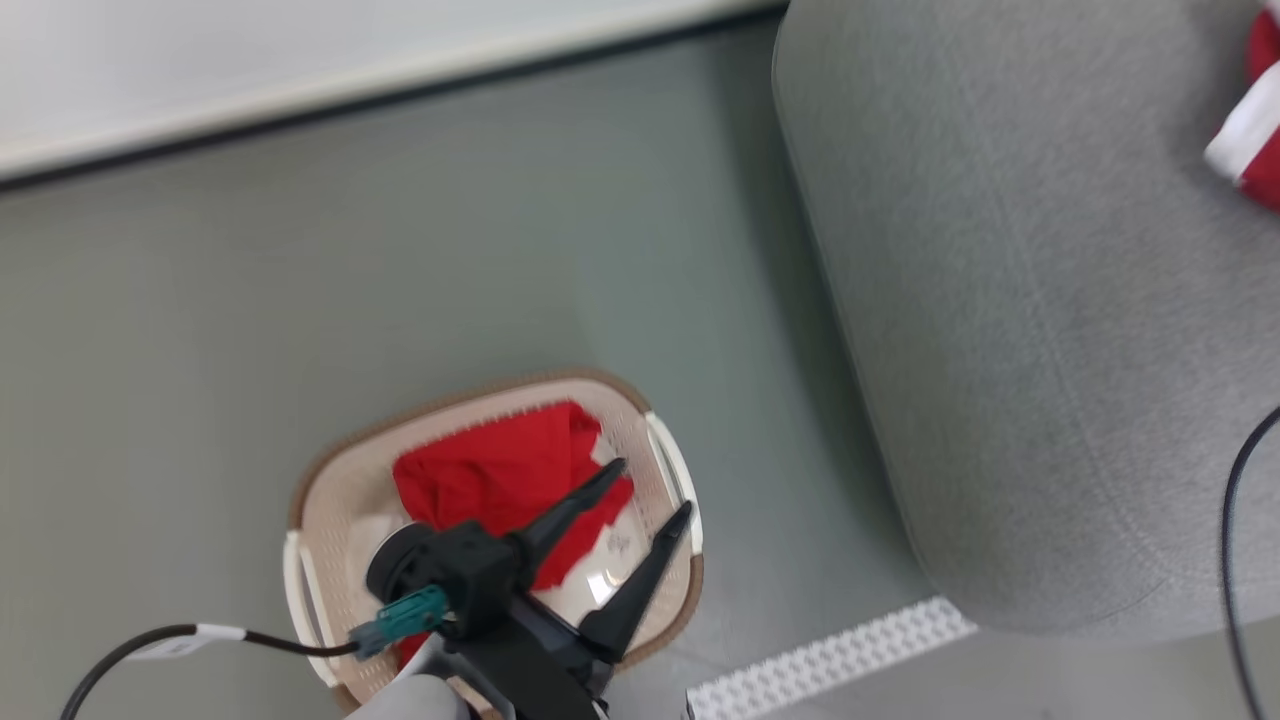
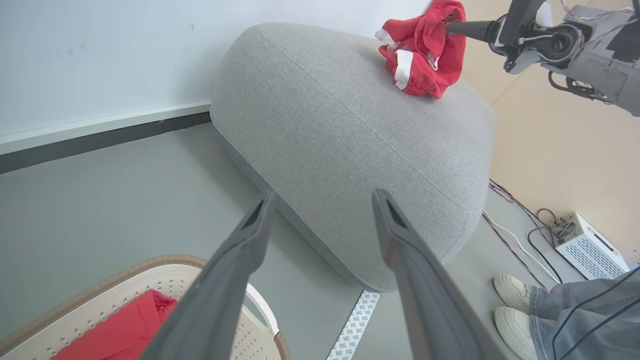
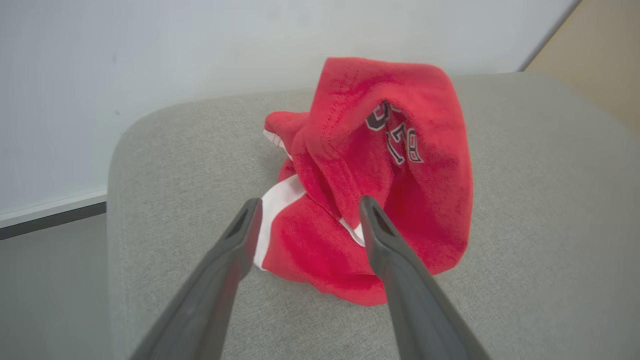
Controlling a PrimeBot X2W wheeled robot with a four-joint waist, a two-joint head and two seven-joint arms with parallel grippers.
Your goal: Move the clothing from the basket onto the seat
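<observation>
The basket [image 1: 330, 510] stands on the floor with red clothing [image 1: 500, 470] bunched inside it. My left gripper [image 1: 650, 488] hovers over the basket's right end, open and holding nothing. In the left wrist view its fingers [image 2: 250, 235] spread wide above the basket rim [image 2: 150, 262] and the red fabric [image 2: 120, 330]. A second red and white garment [image 3: 380, 165] lies crumpled on the grey seat [image 3: 525, 225]. My right gripper [image 3: 308, 205] stands open just above it, a fold of cloth rising between the fingertips. From the left wrist view that gripper [image 2: 480, 20] reaches the garment [image 2: 422, 55] from the right.
The seat [image 1: 1000, 300] sits to the right of the basket, with grey floor between them. A white perforated strip [image 1: 830, 660] lies on the floor by the seat's front. A person's white shoes [image 2: 515, 300] and a white box [image 2: 585, 245] with cables are beyond the seat.
</observation>
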